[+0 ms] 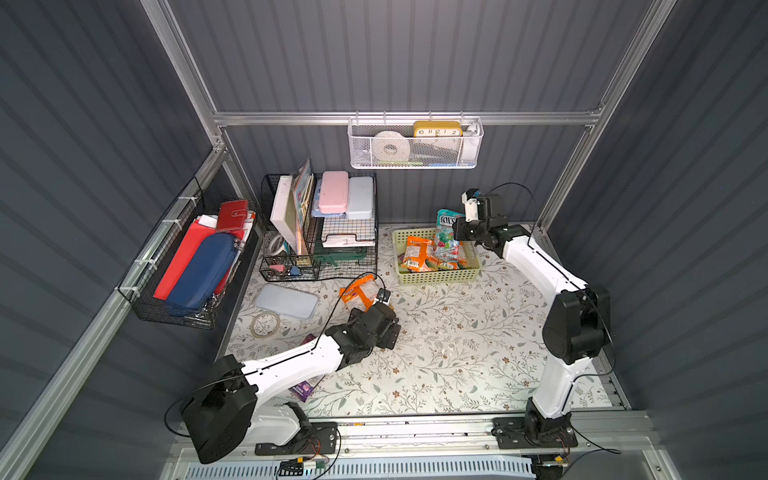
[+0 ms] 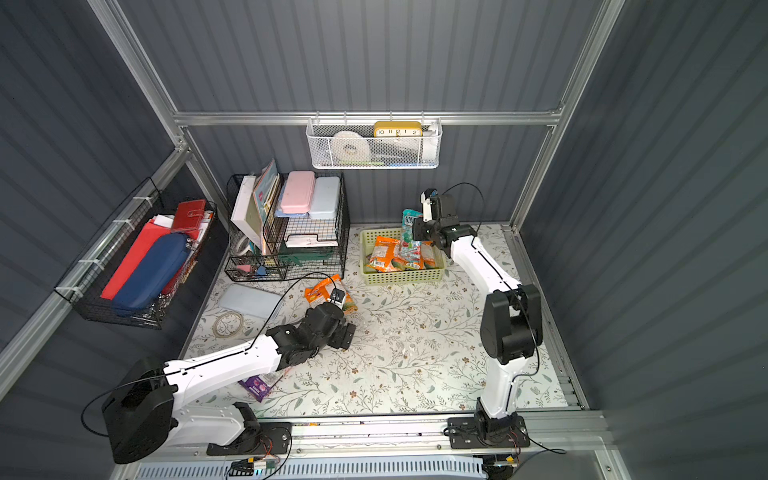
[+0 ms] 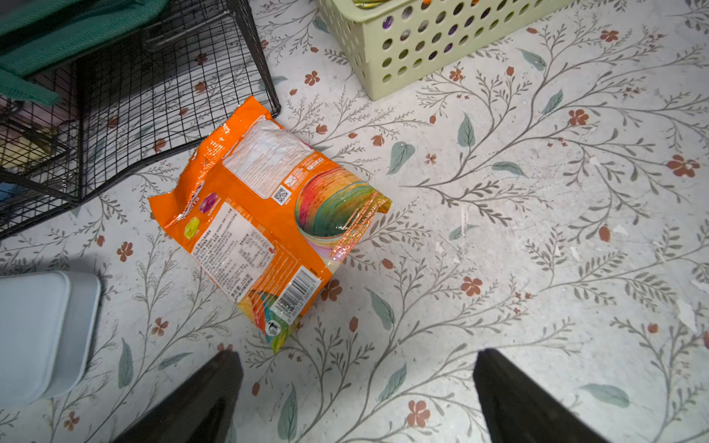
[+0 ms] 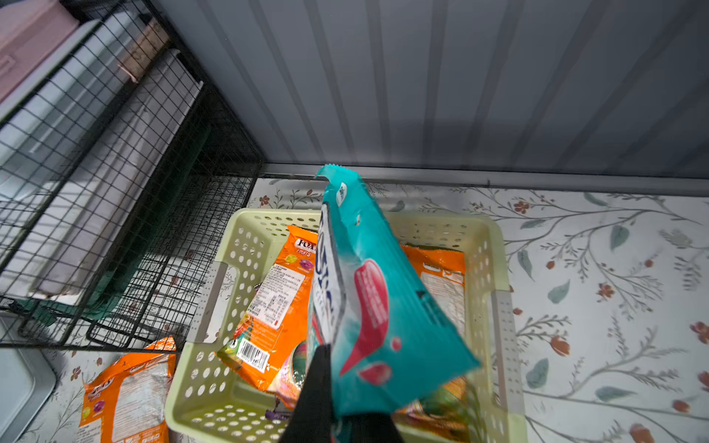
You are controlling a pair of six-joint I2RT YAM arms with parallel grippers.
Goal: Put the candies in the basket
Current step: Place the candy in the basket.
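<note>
The right hand (image 4: 337,402), clamping a glossy teal plastic candy bag (image 4: 368,299) over the pale-green perforated basket (image 4: 495,268), should probably release next; left hand (image 3: 356,368) spread wide.

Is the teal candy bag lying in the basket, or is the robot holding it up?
Held up: the right fingers are shut on the teal bag, which stands on end over the basket, not lying flat inside.

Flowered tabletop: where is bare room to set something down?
Widest bare patch: the flowered tabletop's middle, between the pale yellow-green perforated basket and the front rail. Crowded: back left, around the black wire rack, pale blue flat case and orange candy bag.
</note>
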